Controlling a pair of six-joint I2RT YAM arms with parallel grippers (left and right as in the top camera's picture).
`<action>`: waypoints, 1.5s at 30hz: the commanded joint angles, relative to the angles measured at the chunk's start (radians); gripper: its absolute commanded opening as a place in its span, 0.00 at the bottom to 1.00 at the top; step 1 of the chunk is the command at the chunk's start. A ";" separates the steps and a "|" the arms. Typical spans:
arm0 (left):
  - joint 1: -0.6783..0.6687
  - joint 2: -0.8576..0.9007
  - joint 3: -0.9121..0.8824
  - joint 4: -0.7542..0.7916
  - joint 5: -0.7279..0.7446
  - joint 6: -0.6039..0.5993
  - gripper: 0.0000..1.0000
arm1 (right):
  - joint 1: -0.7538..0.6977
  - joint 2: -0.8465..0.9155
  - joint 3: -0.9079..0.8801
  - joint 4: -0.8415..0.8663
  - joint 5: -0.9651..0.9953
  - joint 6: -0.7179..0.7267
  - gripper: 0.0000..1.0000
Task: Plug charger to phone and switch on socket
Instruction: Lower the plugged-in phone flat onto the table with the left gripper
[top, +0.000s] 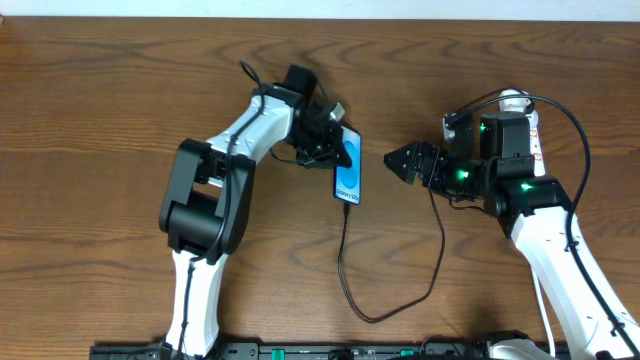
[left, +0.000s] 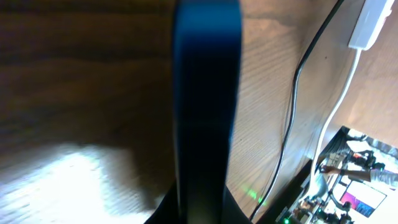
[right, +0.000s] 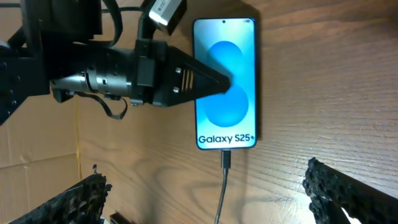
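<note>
Phone (top: 347, 170) is held up off the table (top: 100, 100), charger (top: 345, 270) seated in its lower end. Left gripper (top: 335, 152) clenched, tips pinching the phone; right gripper (top: 398, 161) spread wide, empty. Glass likely slick, rigid; steady by edges.

Phone (right: 225, 124) screen lit — charger (right: 226, 160) plugged in.

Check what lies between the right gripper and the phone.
Overhead view: only bare table between the right gripper and the phone.
</note>
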 joint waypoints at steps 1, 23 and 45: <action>-0.003 0.002 -0.004 0.000 0.016 -0.001 0.07 | -0.006 -0.009 0.010 -0.002 0.001 -0.018 0.99; -0.003 0.003 -0.004 -0.008 -0.021 -0.001 0.15 | -0.006 -0.009 0.010 -0.002 0.002 -0.018 0.99; -0.003 0.003 -0.004 -0.017 -0.123 -0.002 0.41 | -0.006 -0.009 0.010 -0.009 0.002 -0.029 0.99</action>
